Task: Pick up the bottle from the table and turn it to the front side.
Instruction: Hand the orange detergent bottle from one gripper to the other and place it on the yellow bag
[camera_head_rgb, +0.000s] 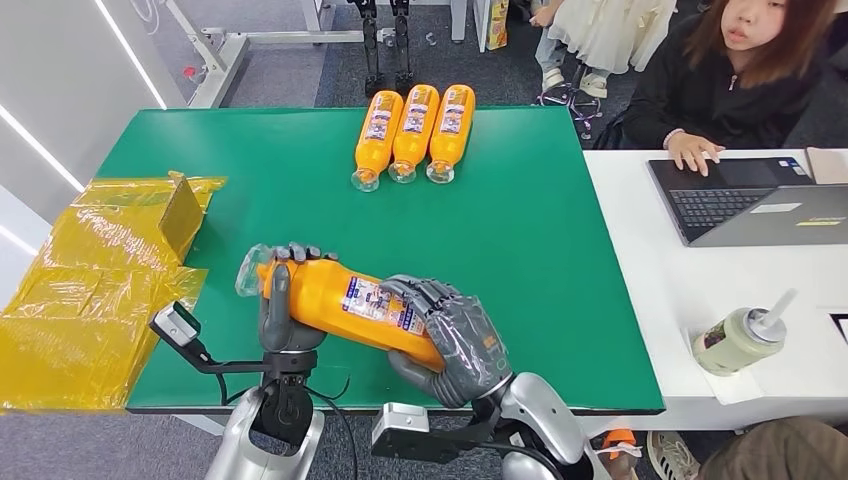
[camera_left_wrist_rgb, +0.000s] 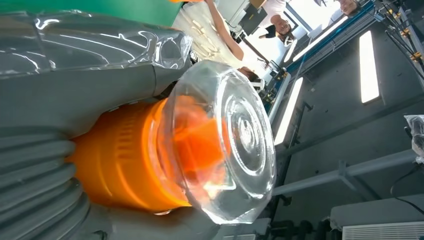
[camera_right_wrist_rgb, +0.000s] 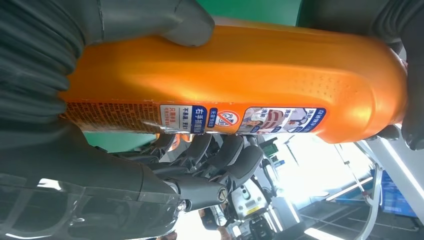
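Note:
An orange bottle (camera_head_rgb: 345, 305) with a clear cap and a printed label is in the air above the near part of the green table (camera_head_rgb: 560, 260), held between both hands. My left hand (camera_head_rgb: 285, 305) wraps the neck end beside the clear cap (camera_left_wrist_rgb: 235, 145). Around the bottle's base end my right hand (camera_head_rgb: 455, 340) grips with its fingers over the top. In the right wrist view the orange body (camera_right_wrist_rgb: 240, 70) shows its label strip, with the fingers (camera_right_wrist_rgb: 210, 155) curled under it. The left wrist view looks straight at the cap and orange neck (camera_left_wrist_rgb: 125, 160).
Three more orange bottles (camera_head_rgb: 412, 132) lie side by side at the table's far edge. Yellow plastic wrapping (camera_head_rgb: 95, 290) covers the left end. A person (camera_head_rgb: 735, 70) sits at a white table on the right with a laptop (camera_head_rgb: 760, 200) and a cup (camera_head_rgb: 738, 340).

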